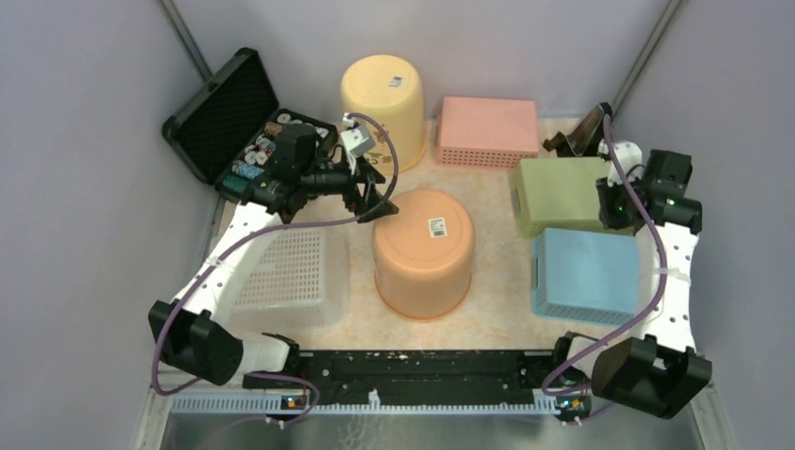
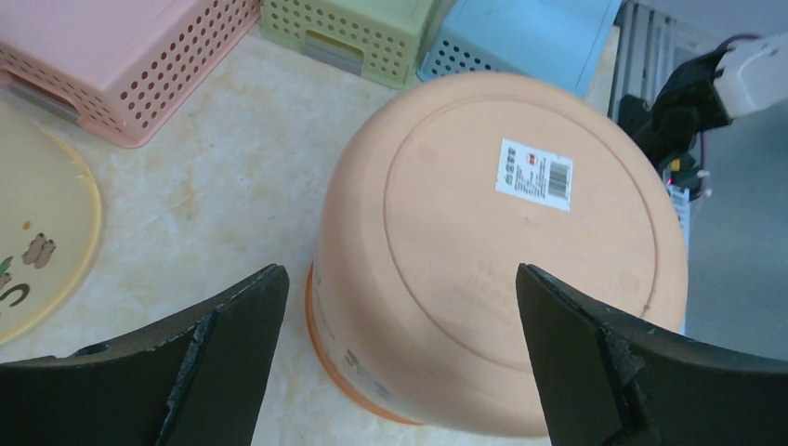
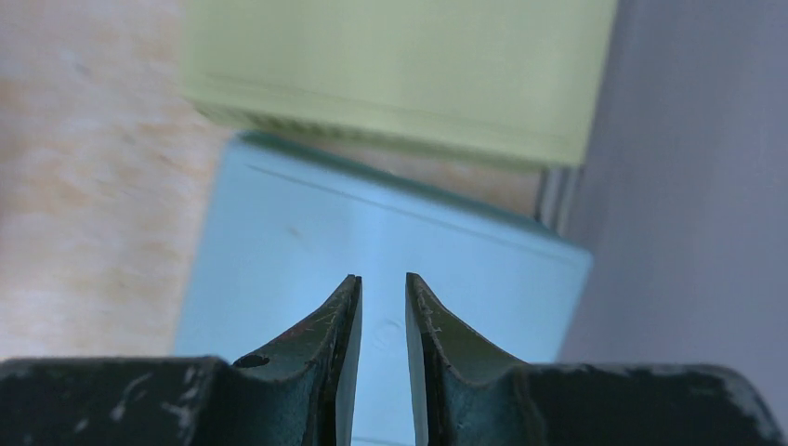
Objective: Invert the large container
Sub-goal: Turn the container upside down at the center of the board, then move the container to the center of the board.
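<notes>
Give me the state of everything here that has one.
Orange round plastic bucket: upside down, label up.
Yellow round plastic bucket: upside down.
Pink perforated plastic basket: upside down.
Green perforated plastic basket: upside down.
Blue perforated plastic basket: upside down.
Black hard case: lid open.
Left claw: open above orange bucket.
Right claw: nearly shut, empty.

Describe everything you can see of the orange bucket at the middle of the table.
The orange bucket looks like smooth plastic, round and slightly tapered. It stands upside down, rim on the table, flat base upward with a raised circle and a white barcode sticker. A darker orange band edges the rim. The left end effector hangs open above its far-left edge; nothing visibly touches it.
</notes>
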Robot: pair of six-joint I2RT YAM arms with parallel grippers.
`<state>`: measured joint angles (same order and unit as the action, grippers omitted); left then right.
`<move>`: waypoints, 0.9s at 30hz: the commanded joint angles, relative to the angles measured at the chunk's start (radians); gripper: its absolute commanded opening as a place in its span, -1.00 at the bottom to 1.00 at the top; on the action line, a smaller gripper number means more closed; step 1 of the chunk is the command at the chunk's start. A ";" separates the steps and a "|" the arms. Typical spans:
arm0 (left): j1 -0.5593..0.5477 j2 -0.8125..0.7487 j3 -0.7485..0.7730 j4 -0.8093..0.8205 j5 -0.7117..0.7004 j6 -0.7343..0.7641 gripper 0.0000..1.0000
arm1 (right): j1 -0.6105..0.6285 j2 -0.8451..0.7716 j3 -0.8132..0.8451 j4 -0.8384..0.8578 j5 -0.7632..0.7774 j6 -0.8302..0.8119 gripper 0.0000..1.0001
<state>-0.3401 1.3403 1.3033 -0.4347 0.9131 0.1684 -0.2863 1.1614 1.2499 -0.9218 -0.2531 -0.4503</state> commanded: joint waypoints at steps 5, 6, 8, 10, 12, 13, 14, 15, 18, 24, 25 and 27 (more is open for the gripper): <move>0.006 -0.098 -0.034 -0.217 -0.026 0.282 0.98 | -0.366 0.021 -0.105 0.051 0.132 -0.282 -0.53; 0.007 -0.104 -0.035 -0.231 -0.023 0.296 0.97 | -0.409 0.033 -0.103 0.054 0.113 -0.296 -0.53; 0.007 -0.115 -0.042 -0.245 -0.019 0.307 0.97 | -0.477 0.054 -0.106 0.063 0.097 -0.322 -0.53; 0.007 -0.126 -0.046 -0.249 -0.011 0.312 0.97 | -0.512 0.069 -0.127 0.081 0.102 -0.345 -0.54; 0.007 -0.130 -0.051 -0.249 -0.004 0.313 0.97 | -0.524 0.087 -0.163 0.116 0.140 -0.369 -0.53; 0.007 -0.133 -0.052 -0.252 -0.003 0.312 0.97 | -0.530 0.096 -0.184 0.151 0.159 -0.378 -0.53; 0.007 -0.135 -0.051 -0.254 -0.003 0.314 0.97 | -0.540 0.104 -0.203 0.177 0.172 -0.384 -0.53; 0.007 -0.139 -0.052 -0.255 -0.006 0.315 0.97 | -0.553 0.116 -0.216 0.205 0.180 -0.388 -0.53; 0.008 -0.150 -0.059 -0.259 -0.015 0.319 0.97 | -0.602 0.160 -0.225 0.250 0.164 -0.395 -0.54; 0.007 -0.175 -0.061 -0.278 -0.027 0.336 0.97 | -0.650 0.250 -0.230 0.297 0.145 -0.403 -0.58; 0.008 -0.177 -0.060 -0.281 -0.028 0.336 0.97 | -0.650 0.261 -0.234 0.301 0.142 -0.408 -0.59; 0.007 -0.180 -0.055 -0.288 -0.031 0.338 0.97 | -0.650 0.278 -0.244 0.303 0.126 -0.419 -0.59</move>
<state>-0.3355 1.1896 1.2461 -0.7132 0.8860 0.4820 -0.9302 1.4174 1.0203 -0.6750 -0.0982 -0.8383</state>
